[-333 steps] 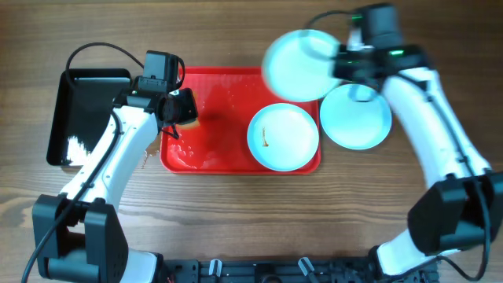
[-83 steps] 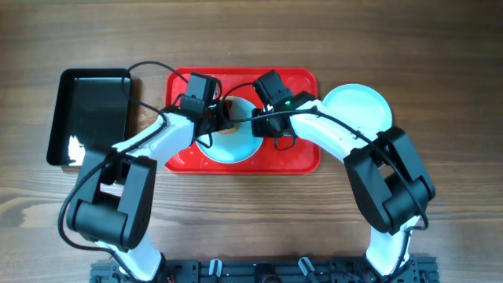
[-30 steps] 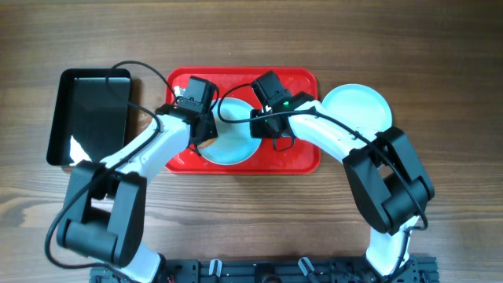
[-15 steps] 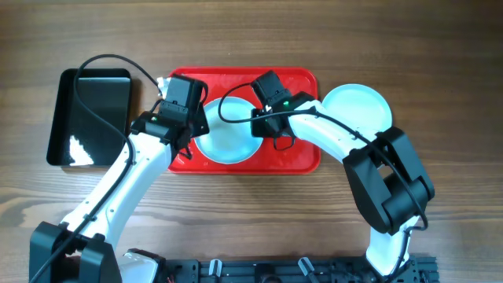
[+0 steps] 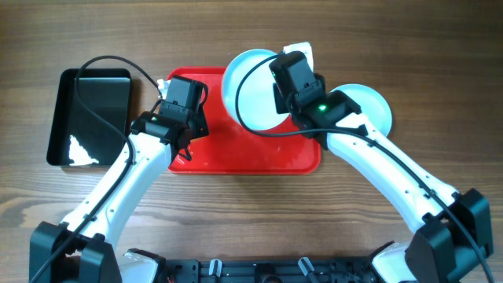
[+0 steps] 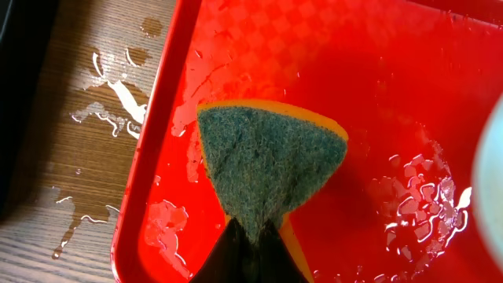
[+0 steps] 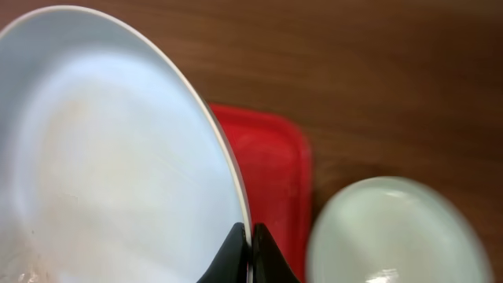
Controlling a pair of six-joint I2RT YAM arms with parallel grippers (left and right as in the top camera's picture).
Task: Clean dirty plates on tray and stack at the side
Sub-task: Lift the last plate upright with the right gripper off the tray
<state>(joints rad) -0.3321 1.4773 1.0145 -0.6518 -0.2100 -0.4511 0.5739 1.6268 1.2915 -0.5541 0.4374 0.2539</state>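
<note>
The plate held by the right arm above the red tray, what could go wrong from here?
1. The right fingers pinch only the thin rim of the held plate, and the tray shows water; the plate may well slip or swing.
2. The set-aside plate lies close beside the tray, partly under the arm; a set-down there might land off-centre or knock it.

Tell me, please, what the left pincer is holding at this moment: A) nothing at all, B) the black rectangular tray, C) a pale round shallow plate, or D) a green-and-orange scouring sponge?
D: the left pincer is shut on the green-and-orange scouring sponge, over the wet red plastic tray.
</note>
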